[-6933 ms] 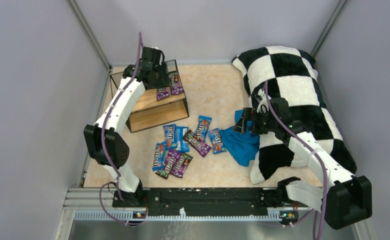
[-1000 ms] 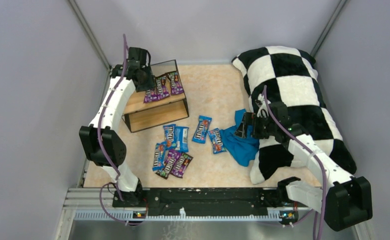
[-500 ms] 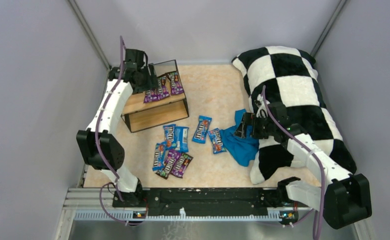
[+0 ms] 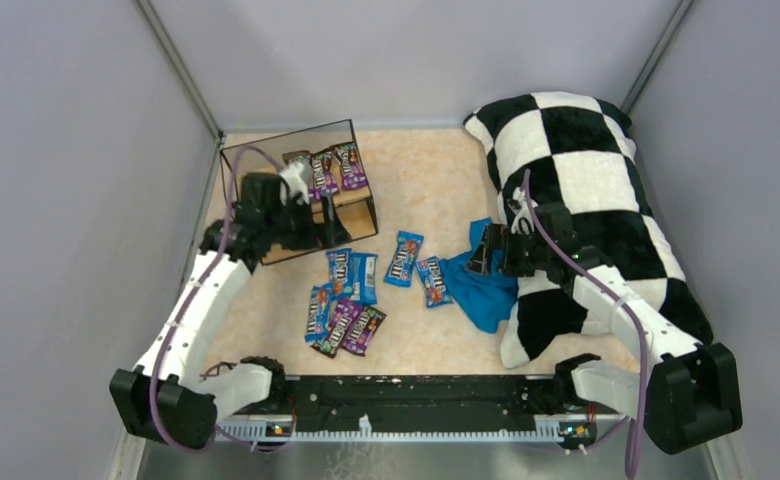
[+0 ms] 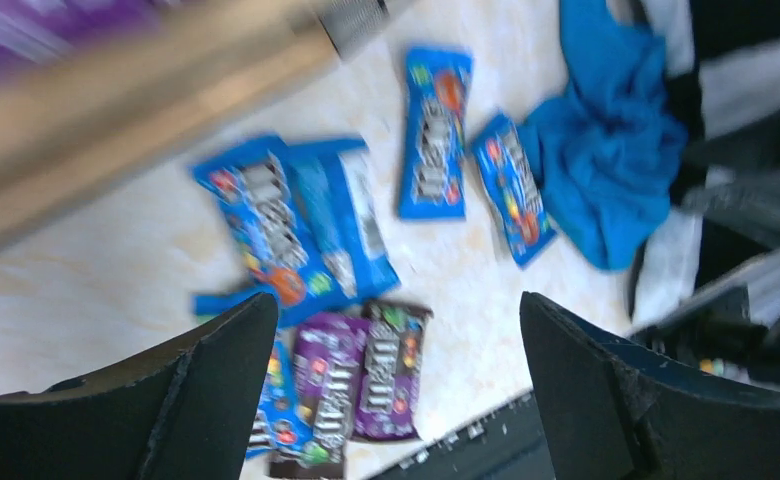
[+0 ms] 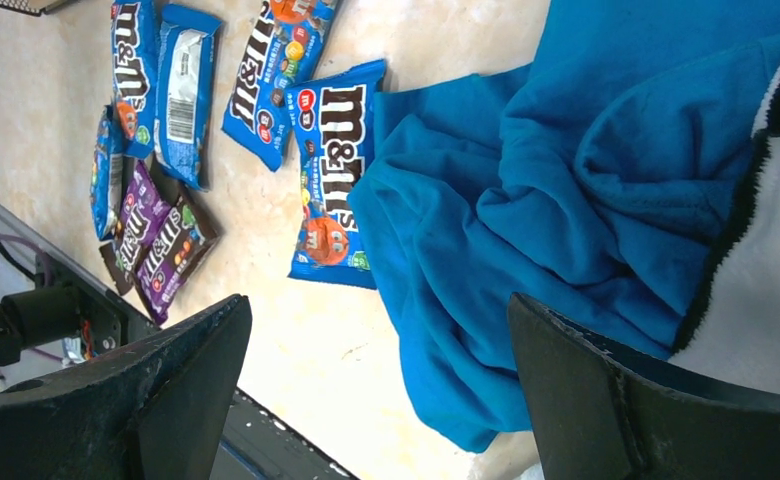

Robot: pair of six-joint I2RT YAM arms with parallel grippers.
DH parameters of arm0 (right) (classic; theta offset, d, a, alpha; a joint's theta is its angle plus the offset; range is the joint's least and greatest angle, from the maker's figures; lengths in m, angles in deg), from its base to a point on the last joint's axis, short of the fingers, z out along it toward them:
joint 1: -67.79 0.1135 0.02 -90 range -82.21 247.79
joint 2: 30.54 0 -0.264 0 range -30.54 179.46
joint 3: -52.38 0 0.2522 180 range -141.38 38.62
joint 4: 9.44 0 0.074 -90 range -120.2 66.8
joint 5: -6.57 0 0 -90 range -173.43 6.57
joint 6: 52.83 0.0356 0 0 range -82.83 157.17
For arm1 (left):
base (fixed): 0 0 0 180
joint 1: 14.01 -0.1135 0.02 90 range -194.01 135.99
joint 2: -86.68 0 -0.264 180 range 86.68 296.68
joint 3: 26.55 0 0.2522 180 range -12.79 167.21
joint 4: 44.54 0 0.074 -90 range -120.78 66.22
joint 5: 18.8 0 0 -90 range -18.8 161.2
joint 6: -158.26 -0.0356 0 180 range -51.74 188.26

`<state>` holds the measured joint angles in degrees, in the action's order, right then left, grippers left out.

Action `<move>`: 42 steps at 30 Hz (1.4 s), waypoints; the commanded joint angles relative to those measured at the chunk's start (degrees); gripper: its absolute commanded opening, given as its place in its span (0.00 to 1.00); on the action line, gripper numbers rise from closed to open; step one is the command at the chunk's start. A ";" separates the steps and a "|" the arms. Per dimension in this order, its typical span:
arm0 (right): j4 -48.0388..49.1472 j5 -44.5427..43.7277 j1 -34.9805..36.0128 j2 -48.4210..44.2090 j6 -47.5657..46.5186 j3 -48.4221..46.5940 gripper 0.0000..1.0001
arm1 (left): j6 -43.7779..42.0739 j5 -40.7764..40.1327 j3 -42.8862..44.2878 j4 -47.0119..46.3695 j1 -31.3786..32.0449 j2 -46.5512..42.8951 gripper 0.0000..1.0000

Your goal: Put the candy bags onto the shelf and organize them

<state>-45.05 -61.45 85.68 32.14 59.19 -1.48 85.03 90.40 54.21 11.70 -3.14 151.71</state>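
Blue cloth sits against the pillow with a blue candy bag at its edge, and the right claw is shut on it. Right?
Not quite. The right claw is open wide, gripping nothing; the right wrist view shows it. The blue cloth does sit against the pillow with a blue candy bag at its edge.

The sandy table (image 4: 426, 170) holds the shelf (image 4: 359, 214); maybe seven candy bags (image 4: 364, 277) lie loose near a blue cloth (image 4: 481, 285); a checkered pillow (image 4: 576, 160) too.

Plain lilac-grey walls (image 4: 66, 150) enclose a mottled beige tabletop (image 4: 426, 170), evenly lit
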 commanded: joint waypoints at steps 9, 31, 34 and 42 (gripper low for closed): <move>3.41 2.83 1.95 -0.27 3.71 0.02 0.99 | 12.54 -13.68 -16.18 1.35 32.20 7.41 0.98; 4.17 2.60 2.15 0.92 3.73 0.99 0.99 | 12.67 -17.43 -16.37 0.81 37.34 21.49 0.87; 4.27 2.64 2.15 1.12 3.74 1.06 0.99 | 12.99 -18.07 -15.72 0.86 37.77 23.28 0.84; 4.09 2.47 2.15 0.74 3.73 1.51 0.99 | 15.16 -19.92 -13.78 1.83 40.43 26.09 0.78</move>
<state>-42.80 -59.31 87.19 33.01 62.82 -0.37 98.43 71.96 38.06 12.97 36.05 177.13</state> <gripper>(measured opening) 0.986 0.792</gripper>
